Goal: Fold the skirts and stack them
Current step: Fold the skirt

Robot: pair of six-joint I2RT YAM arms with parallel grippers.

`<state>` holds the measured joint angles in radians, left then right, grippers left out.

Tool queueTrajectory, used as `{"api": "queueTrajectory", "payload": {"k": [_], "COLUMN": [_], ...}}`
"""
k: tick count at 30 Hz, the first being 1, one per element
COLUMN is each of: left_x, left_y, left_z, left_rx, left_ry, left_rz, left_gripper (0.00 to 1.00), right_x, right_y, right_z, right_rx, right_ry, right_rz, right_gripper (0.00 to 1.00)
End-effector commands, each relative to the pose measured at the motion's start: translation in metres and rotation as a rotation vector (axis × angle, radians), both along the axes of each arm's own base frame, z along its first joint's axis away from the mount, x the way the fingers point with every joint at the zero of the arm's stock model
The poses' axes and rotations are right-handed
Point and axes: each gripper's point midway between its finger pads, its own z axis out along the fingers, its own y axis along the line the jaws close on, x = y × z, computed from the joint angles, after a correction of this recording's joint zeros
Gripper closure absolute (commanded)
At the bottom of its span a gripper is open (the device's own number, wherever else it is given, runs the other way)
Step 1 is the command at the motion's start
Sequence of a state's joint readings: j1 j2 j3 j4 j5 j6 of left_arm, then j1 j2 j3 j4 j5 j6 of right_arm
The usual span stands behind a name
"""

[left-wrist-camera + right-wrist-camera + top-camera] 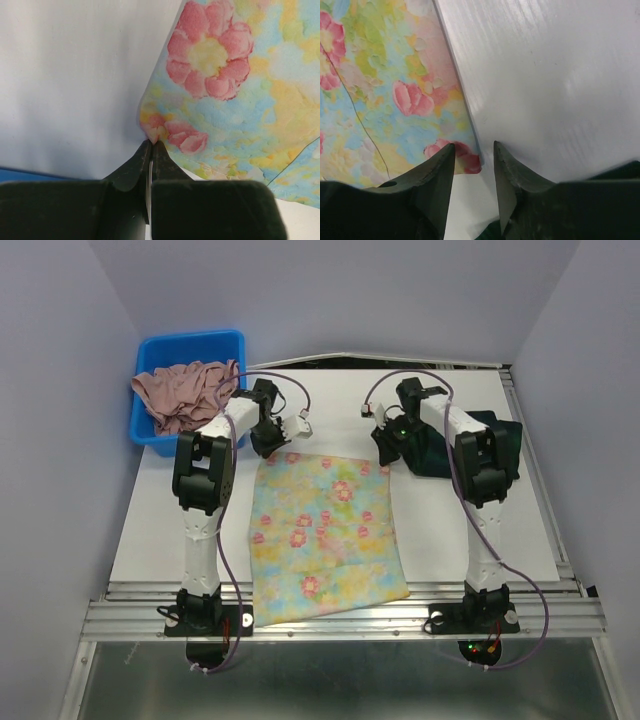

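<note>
Now we pinch the floral skirt (pixel 325 535) by its far left corner, our left end effector (pixel 151 145) clamped on it; our right end effector (pixel 474 146) stands parted at the far right corner. The skirt lies flat on the table (pixel 170 530).

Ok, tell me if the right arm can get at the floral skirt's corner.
Probably yes: the open right gripper sits right at the floral skirt corner, with nothing between them.

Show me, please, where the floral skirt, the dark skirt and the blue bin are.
floral skirt (pixel 325 535): top external view, middle of the spread cloth.
dark skirt (pixel 430 462): top external view, near left part of the cloth.
blue bin (pixel 190 338): top external view, far rim.
</note>
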<state>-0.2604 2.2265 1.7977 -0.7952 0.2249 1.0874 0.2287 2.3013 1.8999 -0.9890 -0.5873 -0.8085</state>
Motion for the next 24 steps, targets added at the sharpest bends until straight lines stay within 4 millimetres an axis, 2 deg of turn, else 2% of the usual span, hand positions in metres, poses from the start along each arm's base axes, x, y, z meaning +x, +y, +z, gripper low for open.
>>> {"api": "queueTrajectory", "payload": {"k": [1, 3, 4, 7, 12, 15, 20, 24], "left_x": [-0.004, -0.002, 0.002, 0.009, 0.013, 0.013, 0.022, 0.043], "left_y": [-0.015, -0.018, -0.021, -0.027, -0.029, -0.03, -0.028, -0.019], "left_z": [0.003, 0.006, 0.01, 0.022, 0.026, 0.03, 0.054, 0.084], "left_rx": [-0.054, -0.065, -0.075, -0.104, -0.114, -0.121, -0.157, -0.18], "left_ry": [0.014, 0.007, -0.004, -0.02, -0.023, -0.037, -0.092, -0.195], "left_rz": [-0.013, -0.009, -0.007, -0.001, 0.013, 0.018, 0.051, 0.096], "left_gripper": [1.0, 1.0, 1.0, 1.0, 1.0, 1.0, 1.0, 1.0], "right_x": [0.008, 0.008, 0.007, 0.002, -0.005, -0.002, 0.023, 0.052], "right_y": [-0.003, -0.002, -0.001, 0.002, 0.003, 0.003, -0.002, -0.009], "right_z": [-0.013, -0.011, -0.007, 0.003, 0.017, 0.024, 0.058, 0.085], "right_rx": [-0.027, -0.021, -0.012, 0.013, 0.026, 0.028, 0.059, 0.078], "right_ry": [-0.022, -0.021, -0.027, -0.021, -0.025, -0.039, -0.131, -0.239], "right_rz": [-0.006, -0.004, 0.003, 0.02, 0.024, 0.013, -0.061, -0.131], "right_gripper": [0.67, 0.79, 0.88, 0.97, 0.99, 0.99, 0.99, 0.99]}}
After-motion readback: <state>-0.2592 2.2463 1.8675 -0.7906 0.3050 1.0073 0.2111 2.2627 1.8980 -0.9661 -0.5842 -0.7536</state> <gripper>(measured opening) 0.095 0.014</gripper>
